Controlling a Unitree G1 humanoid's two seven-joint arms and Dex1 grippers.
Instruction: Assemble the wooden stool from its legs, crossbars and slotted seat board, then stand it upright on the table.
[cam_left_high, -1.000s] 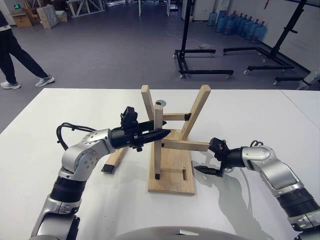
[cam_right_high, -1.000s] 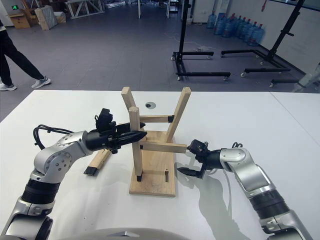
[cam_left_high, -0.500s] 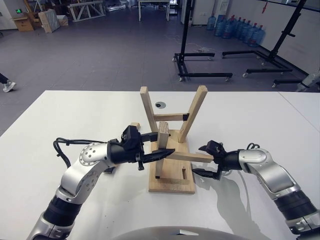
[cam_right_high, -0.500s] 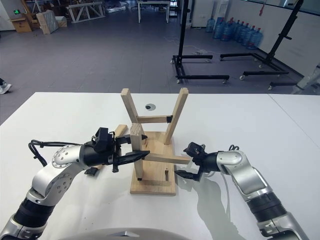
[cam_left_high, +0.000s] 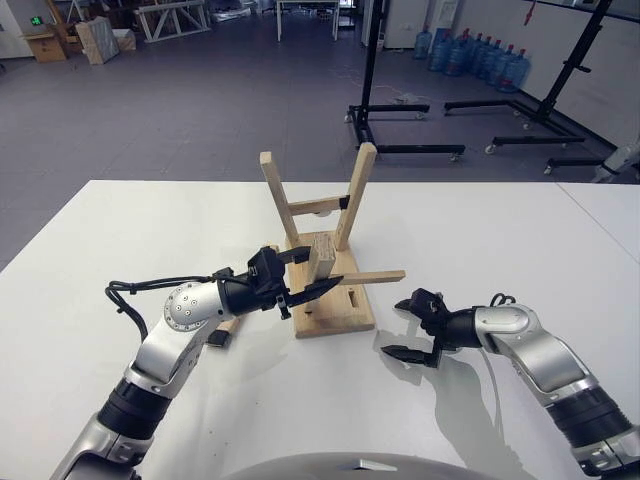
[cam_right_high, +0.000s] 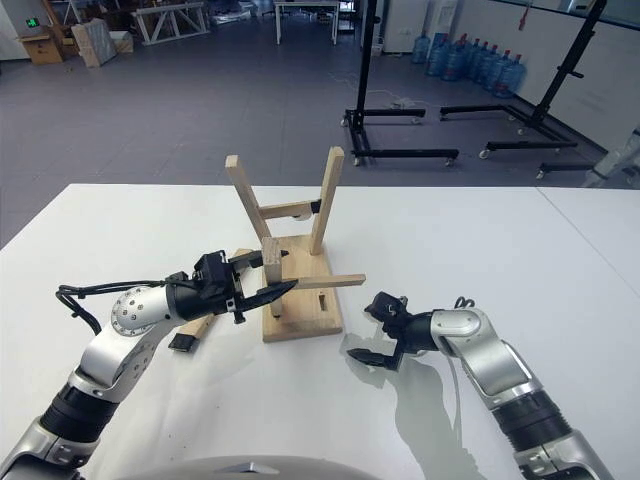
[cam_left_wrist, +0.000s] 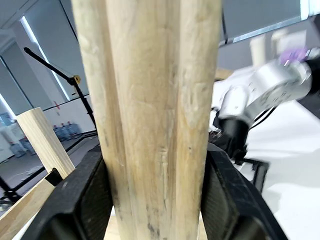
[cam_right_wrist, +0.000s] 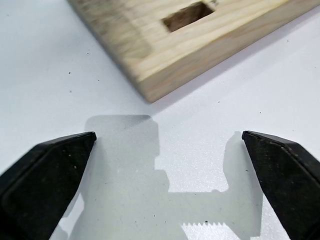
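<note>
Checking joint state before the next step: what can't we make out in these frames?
1. Whether the held leg is seated in the seat board: in the eye views the left gripper partly covers its foot and it is too small to tell; the left wrist view cuts it off.
2. Loose leg: eye views, mostly behind the left arm.
3. Seat board: right wrist view, cut off by the edge beyond one slot.

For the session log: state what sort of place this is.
Probably an open workshop or lab hall: a wide grey floor, black wheeled stands, blue water jugs along the far wall, and a white worktable in front.
</note>
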